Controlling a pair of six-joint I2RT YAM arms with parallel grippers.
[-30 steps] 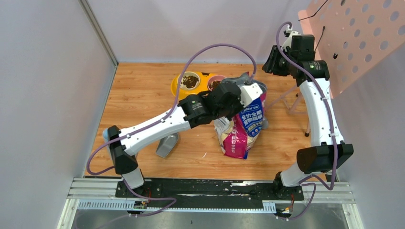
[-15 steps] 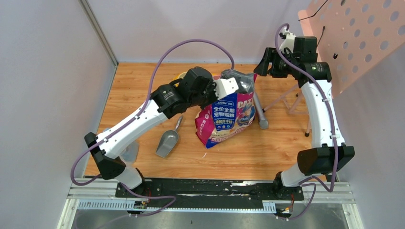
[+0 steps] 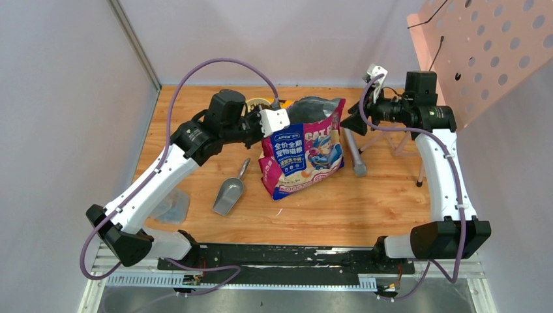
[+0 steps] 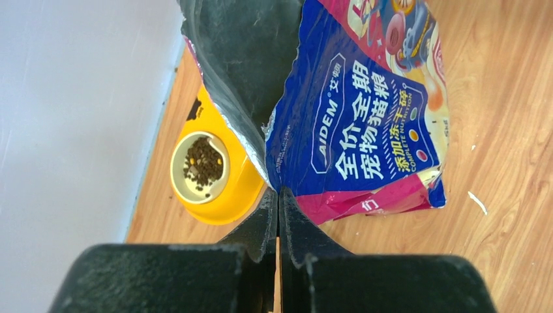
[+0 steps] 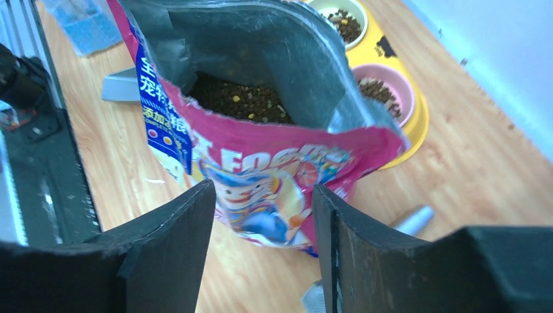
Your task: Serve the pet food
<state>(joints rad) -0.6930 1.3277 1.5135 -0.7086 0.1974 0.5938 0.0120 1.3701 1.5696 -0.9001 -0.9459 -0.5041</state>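
Risk: pet food [image 5: 238,99] spilled if bag [image 3: 303,153] is dropped | left claw [image 4: 279,193] clamped on bag rim | right claw [image 5: 262,190] apart

Blue-and-pink printed bag [image 3: 303,153], yellow feeder [image 4: 225,205], dark brown kibble [image 5: 235,98], seemingly grey scoop [image 3: 228,194]

We count one cat food bag [image 3: 303,153], one metal scoop [image 3: 229,192], one grey tube [image 3: 353,153], and one yellow feeder [image 4: 228,199] with two bowls: a cream bowl [image 4: 176,171] and a pink bowl [image 5: 408,98]. Kibble [image 5: 238,101] lies in three lots. We count two grippers: left gripper [image 4: 278,193], right gripper [image 5: 262,190].
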